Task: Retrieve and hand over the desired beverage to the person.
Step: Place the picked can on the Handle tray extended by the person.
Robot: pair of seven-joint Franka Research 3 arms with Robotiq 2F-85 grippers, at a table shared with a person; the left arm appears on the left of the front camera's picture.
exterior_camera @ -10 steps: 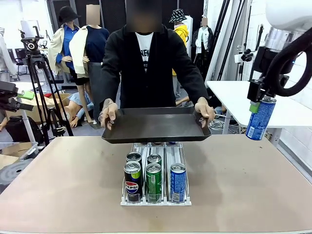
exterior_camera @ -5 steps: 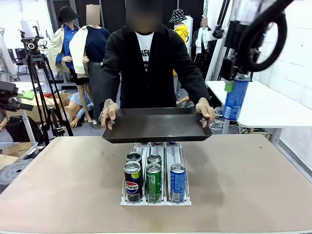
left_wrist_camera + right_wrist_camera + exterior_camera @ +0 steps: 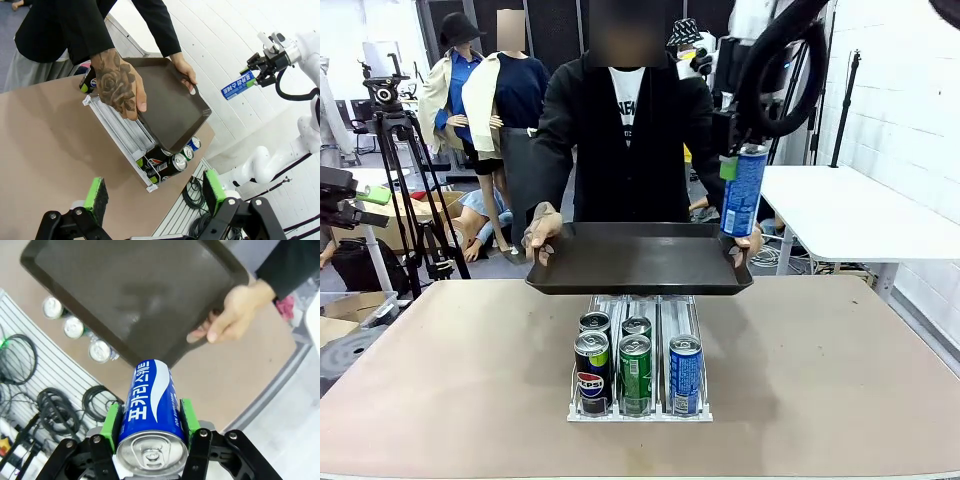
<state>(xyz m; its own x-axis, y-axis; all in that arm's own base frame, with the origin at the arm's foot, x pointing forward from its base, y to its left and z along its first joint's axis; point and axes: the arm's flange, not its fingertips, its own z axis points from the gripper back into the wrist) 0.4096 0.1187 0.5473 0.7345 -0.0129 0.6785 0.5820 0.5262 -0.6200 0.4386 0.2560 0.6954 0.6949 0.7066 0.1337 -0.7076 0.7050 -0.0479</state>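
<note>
Your L gripper (image 3: 155, 189) hangs above the table (image 3: 450, 380), green pads wide apart, nothing btw them. In front view, left to right: the person (image 3: 620, 120) stands at the far side and holds a dark tray (image 3: 640, 260) level, one hand (image 3: 540, 232) on its left end. Tray sits in the air over the far end of the can rack (image 3: 677, 315). Rack is mid-table w/ three lanes: Pepsi can (image 3: 591, 372) front left, green can (image 3: 635, 372) in the middle, blue-labelled can (image 3: 685, 372) on the right, more cans behind the first two. Further right, your R gripper (image 3: 149, 421) is clamped on the blue can (image 3: 744, 190) near its top. Can hangs upright in the air at the tray's right end, not resting on it, close to the person's other hand (image 3: 744, 244)
</note>
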